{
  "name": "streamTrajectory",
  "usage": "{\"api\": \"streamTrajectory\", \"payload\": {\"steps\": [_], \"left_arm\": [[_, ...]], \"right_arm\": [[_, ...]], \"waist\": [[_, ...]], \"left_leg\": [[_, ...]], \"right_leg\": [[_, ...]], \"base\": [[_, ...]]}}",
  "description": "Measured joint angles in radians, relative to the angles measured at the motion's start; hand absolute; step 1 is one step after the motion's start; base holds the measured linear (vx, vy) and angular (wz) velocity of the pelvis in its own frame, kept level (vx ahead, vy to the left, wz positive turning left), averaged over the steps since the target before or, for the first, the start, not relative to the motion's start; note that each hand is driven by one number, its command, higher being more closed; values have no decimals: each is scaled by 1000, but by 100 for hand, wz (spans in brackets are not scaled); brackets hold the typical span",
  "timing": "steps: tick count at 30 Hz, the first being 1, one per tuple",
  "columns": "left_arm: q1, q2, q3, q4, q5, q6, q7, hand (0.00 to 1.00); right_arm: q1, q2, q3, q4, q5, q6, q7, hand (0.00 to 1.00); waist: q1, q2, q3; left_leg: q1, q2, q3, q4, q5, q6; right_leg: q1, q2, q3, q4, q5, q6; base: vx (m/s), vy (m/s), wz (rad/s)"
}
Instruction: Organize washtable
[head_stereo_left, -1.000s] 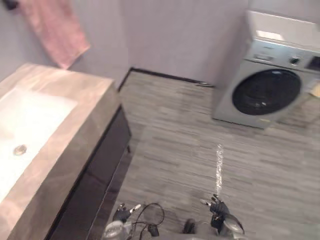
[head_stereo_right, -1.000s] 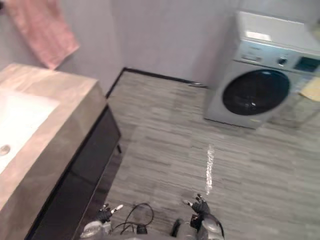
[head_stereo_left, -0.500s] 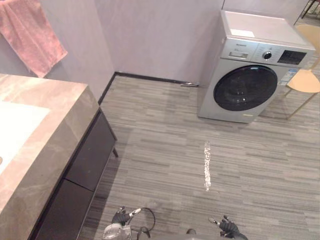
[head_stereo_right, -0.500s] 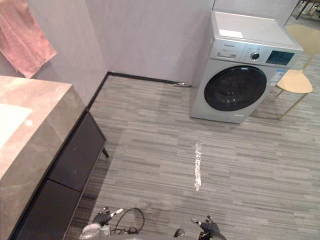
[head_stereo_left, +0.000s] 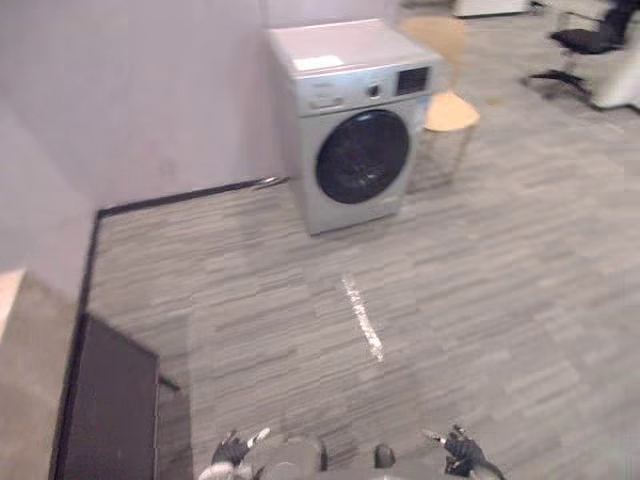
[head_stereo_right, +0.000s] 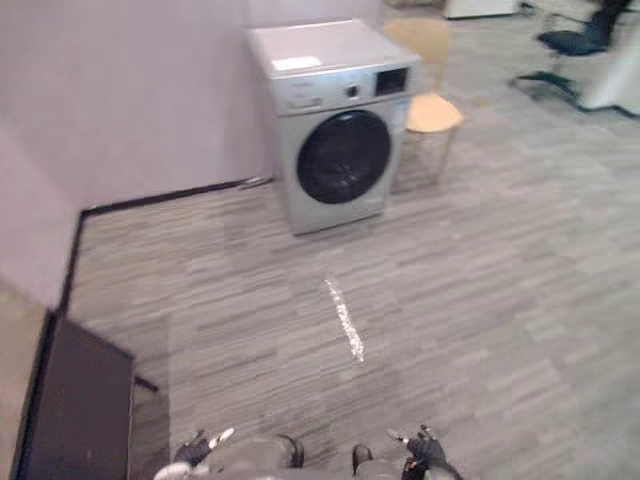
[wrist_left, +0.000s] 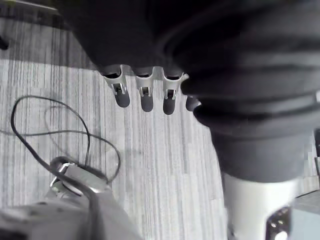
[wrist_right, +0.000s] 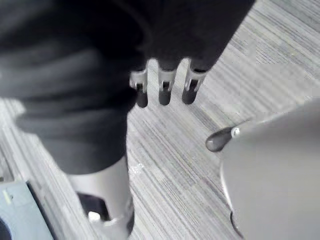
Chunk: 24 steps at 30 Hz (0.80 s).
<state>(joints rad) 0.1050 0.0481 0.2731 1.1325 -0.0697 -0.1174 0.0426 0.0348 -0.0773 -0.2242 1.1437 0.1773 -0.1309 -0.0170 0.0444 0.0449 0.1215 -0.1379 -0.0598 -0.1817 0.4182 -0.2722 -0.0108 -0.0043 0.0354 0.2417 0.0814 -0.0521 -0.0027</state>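
Grey plank floor (head_stereo_left: 480, 260) runs back to a pale lilac wall (head_stereo_left: 130, 90). Silver washing machine (head_stereo_left: 355, 140) stands against that wall, its round dark door facing the robot. Wooden chair (head_stereo_left: 448, 105) is just beside the washing machine, on the robot's right of it. Black office chair (head_stereo_left: 590, 40) is well apart from the washing machine, out past the wooden chair. Short white streak (head_stereo_left: 363, 320) lies on the floor in front of the washing machine.

Task's washtable (head_stereo_left: 105, 400) is well apart from the washing machine, on the robot's left. Its dark cabinet front and a strip of its stone top (head_stereo_left: 25, 380) show.

Left hand (head_stereo_left: 232, 449) hangs low over the floor, nearer the robot than the streak. Its fingers (wrist_left: 145, 95) are straight and apart, holding nothing. Right hand (head_stereo_left: 461, 451) is level with it on the other side. Its fingers (wrist_right: 164, 87) are straight too, and it is empty.
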Motion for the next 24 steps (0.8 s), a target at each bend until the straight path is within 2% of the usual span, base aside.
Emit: {"api": "streamTrajectory", "payload": {"steps": [1,2,4,5,6,7,8,9,10,11,12,13,14,16,17,19,20,22,23,24], "left_arm": [[8,2,6,0,0,1,-1,0],[25,3,9,-2,-1,1,-1,0],[43,8,11,-3,1,1,0,0],[44,8,11,-3,2,1,1,0],[38,9,15,-6,3,1,1,0],[38,11,15,-7,3,2,2,0],[34,8,12,-7,3,3,3,0],[34,8,12,-6,3,3,3,0],[32,12,13,-2,4,3,3,0],[29,37,11,-11,4,-2,1,0],[6,49,-5,-20,7,-12,1,0],[-2,55,-9,-16,8,-6,3,0],[-9,52,-20,-8,10,-7,3,0],[-69,46,-69,15,23,-2,-6,0],[-79,45,-76,16,25,-2,-11,0],[-97,30,-76,11,36,-2,-23,0],[-81,12,-62,-9,40,-4,-22,0],[-62,9,-35,-36,39,-3,-23,0],[-48,-27,32,-74,30,-3,-21,0],[-33,-57,81,-98,9,-3,-23,0]], "right_arm": [[0,2,0,-3,-9,0,1,0],[8,7,0,-5,-14,1,0,0],[24,20,20,-37,-13,1,1,0],[26,22,32,-50,-13,2,1,0],[28,34,46,-83,-12,1,1,0],[28,43,49,-111,-13,0,2,0],[28,45,47,-137,-13,-1,1,0],[29,50,47,-143,-13,-3,1,0],[28,57,62,-151,-12,-6,-1,0],[15,71,66,-147,-12,-8,-1,0],[23,68,40,-140,-10,-13,1,0],[5,55,33,-120,-8,-15,0,0],[-3,51,26,-107,-8,-16,1,0],[22,68,-47,-67,16,-17,1,0],[26,71,-75,-66,30,-19,-5,0],[44,63,-114,-53,43,-18,-5,0],[79,67,-156,-38,46,-16,-4,0],[119,89,-185,-36,45,-12,-4,0],[128,89,-232,-49,56,-8,-4,0],[130,73,-247,-55,55,-1,-7,0]], "waist": [[-2,-8,0],[-2,-16,-11],[-4,-21,-47],[-3,-24,-56],[-5,-40,-58],[-7,-37,-55],[-21,-36,-55],[-30,-35,-55],[-27,-46,-46],[-27,-94,-30],[-54,-63,-25],[-55,-74,-21],[-57,-67,-20],[-86,-66,-20],[-91,-69,-21],[-102,-76,-22],[-120,-70,-23],[-114,-96,-39],[-96,-52,-34],[-70,-26,-20]], "left_leg": [[12,6,52,-2,-7,11],[34,13,127,-15,-18,30],[52,16,219,-84,-13,49],[61,22,258,-113,-4,63],[96,33,336,-154,20,92],[124,37,403,-179,24,91],[151,51,489,-167,21,74],[162,54,523,-148,22,57],[143,60,577,-23,35,10],[104,75,590,41,-7,39],[144,158,575,-157,77,22],[182,148,594,-213,74,-1],[194,145,598,-231,70,-2],[231,151,625,-292,69,-3],[241,151,632,-307,66,-7],[275,158,646,-313,38,-54],[284,215,636,-190,-17,-151],[213,254,603,27,-34,-174],[104,333,525,315,-8,-128],[5,367,428,545,132,-54]], "right_leg": [[-13,1,45,25,-3,6],[-26,-3,103,44,-16,37],[-85,-6,142,70,-14,40],[-111,-1,129,102,-15,40],[-184,1,65,231,-49,64],[-248,-4,-51,353,-61,86],[-287,-23,-234,429,-31,40],[-293,-39,-323,445,-11,3],[-279,-90,-427,458,27,-57],[-279,-132,-429,462,26,-57],[-293,-116,-454,486,1,-21],[-299,-134,-475,460,-51,-5],[-299,-132,-504,431,-63,-8],[-299,-121,-543,308,-60,-2],[-297,-119,-543,275,-51,3],[-285,-115,-541,247,-51,-1],[-213,-89,-551,230,-59,-12],[-159,-81,-554,200,-59,-13],[-119,-46,-554,192,-81,-18],[-72,-11,-524,186,-104,-30]], "base": [[102,182,-133],[125,226,-131],[160,241,-139],[207,195,-167],[237,177,-177],[270,198,-217],[198,159,-188],[181,162,-208],[106,129,-187],[51,43,-198],[-71,-4,-172],[-57,-26,-139],[-24,59,-118],[71,32,-61],[135,-23,-33],[240,-68,-8],[357,-117,23],[425,-190,19],[470,-191,-39],[542,-141,-76]]}}
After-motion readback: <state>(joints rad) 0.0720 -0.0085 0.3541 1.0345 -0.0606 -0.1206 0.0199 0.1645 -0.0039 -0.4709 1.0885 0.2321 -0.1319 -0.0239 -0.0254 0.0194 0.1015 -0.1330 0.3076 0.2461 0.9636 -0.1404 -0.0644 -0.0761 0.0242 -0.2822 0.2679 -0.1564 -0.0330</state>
